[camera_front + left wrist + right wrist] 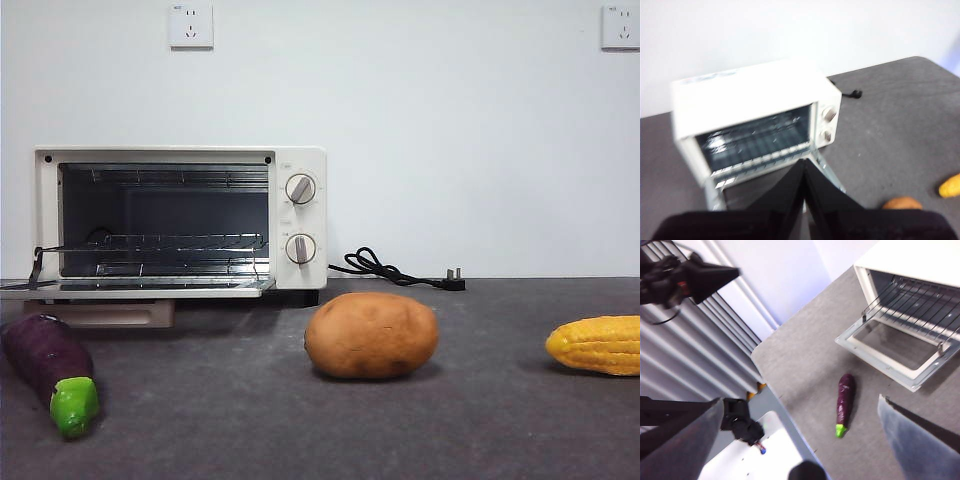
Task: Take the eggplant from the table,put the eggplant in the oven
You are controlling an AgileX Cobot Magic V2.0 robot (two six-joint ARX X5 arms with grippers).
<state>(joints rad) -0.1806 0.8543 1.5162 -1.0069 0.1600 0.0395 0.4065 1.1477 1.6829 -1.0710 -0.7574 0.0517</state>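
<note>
So the eggplant is just lying on the table, lower left of the front view, green stem cap pointing toward the cam and the purple body angling back toward the oven. Nothing's touching it. It sits a bit in front of the oven's door, which is dropped fully open and flat, w/ the wire rack visible inside and the beige handle bar showing under the door's edge.

Oven takes up the left-middle of the front view, two knobs on its right panel, black cord trailing off to the right along the wall w/ the plug lying on the tabletop. Potato is center frame, well apart from the eggplant. Corn cob is at the right edge, partly cut off.

Neither arm shows in the front view. Left gripper is up above the table looking down at the open oven; its two black jaws are pressed together to a point, nothing between them. Right gripper is also high up, jaws spread wide at the lower corners of its frame, nothing held, w/ the eggplant down on the table in the gap between them and the oven door in the upper right.
</note>
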